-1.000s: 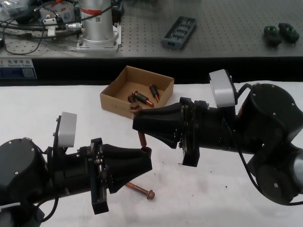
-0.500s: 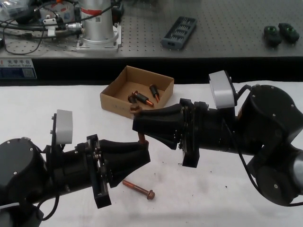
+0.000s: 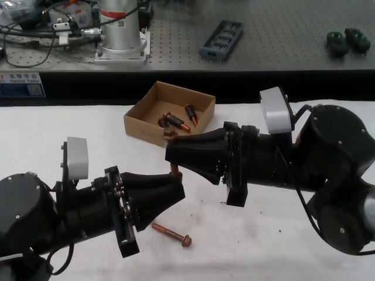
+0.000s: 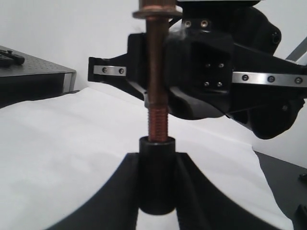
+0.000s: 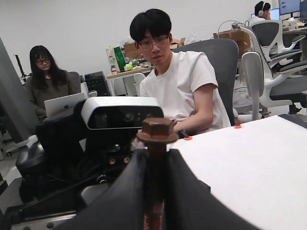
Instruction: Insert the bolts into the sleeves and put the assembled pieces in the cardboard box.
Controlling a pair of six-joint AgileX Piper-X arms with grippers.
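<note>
left gripper (image 4: 156, 201) was clamped on the sleeve (image 4: 156, 178), closed narrow around it. it held the sleeve upright with the open mouth up, so i had a hole to aim at. right gripper (image 5: 154, 191) was pinched tight on the bolt (image 4: 154, 72), gripping the shank under the head, head up and thread pointing down. that grip put the bolt in line with the sleeve bore. in the left wrist view the threaded tip sat right at the sleeve mouth, touching or just entering, couldn't tell how deep. my read: insertion step, barely begun, as most of the shank was outside the sleeve.

both parts were held up off the bench (image 3: 258, 252), so nothing below got in the way of the push. box (image 3: 142, 130) stood just beyond the grippers, with at least two finished pieces (image 3: 176, 122) lying in it. that made drop-off a short carry, i judged. spare bolt (image 3: 171, 233) lay flat on the bench near the left gripper, not touching it, likely next in line.

next move called for a straight push down along the bore. any tilt and the thread could catch on the rim or shove the sleeve sideways in its grip.
</note>
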